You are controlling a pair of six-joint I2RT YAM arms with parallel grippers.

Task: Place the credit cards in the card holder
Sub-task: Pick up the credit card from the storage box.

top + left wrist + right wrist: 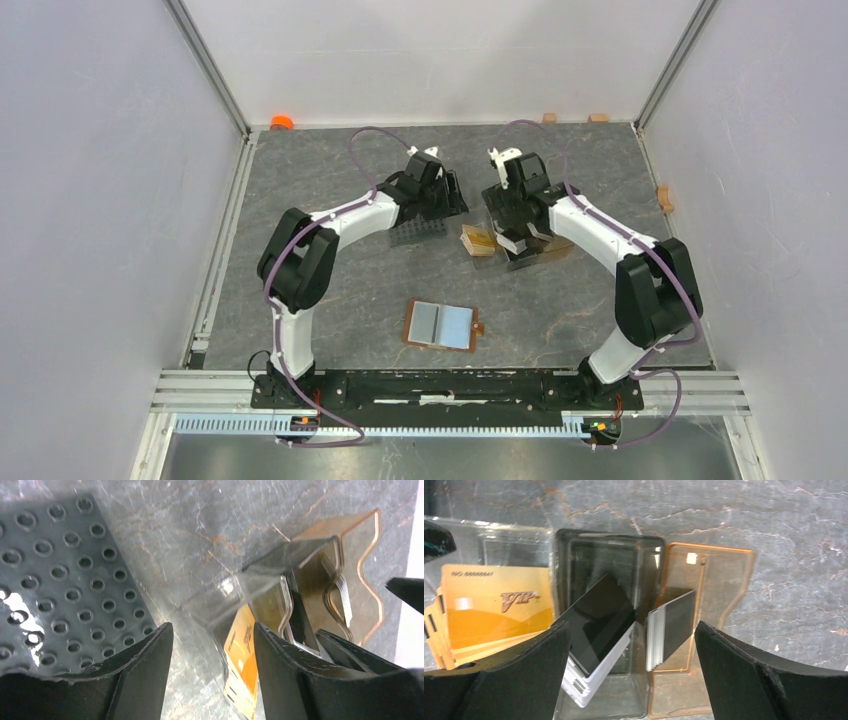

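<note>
Right gripper [631, 630] is hovering, jaws apart, over black cards [599, 615] in the stand [724, 580]; left gripper [212, 630], jaws apart, over tabletop [200, 530] between studded plate [60, 570] and stand edge.

- Dark grey stone-look surface [340, 300], veined with rust and white, spanning the whole cell.
- Plain white back wall [440, 50] along the far edge.
- Plain white left wall [90, 200] and right wall [780, 200], closing in both sides.
- Aluminium left post [210, 70] and right post [675, 60] rising from the far corners.
- Aluminium side rail [215, 270] along the left edge of the surface.
- Aluminium near rail [200, 385] across the front, slotted white strip [450, 425] just below it.
- Small orange object [282, 122] in the far left corner, against the back wall.
- Two tan blocks [549, 117] at the far edge near the right corner; third tan block [665, 198] beside the right wall.
- Soft, even light; pale glare on the stone pattern in the wrist views.
</note>
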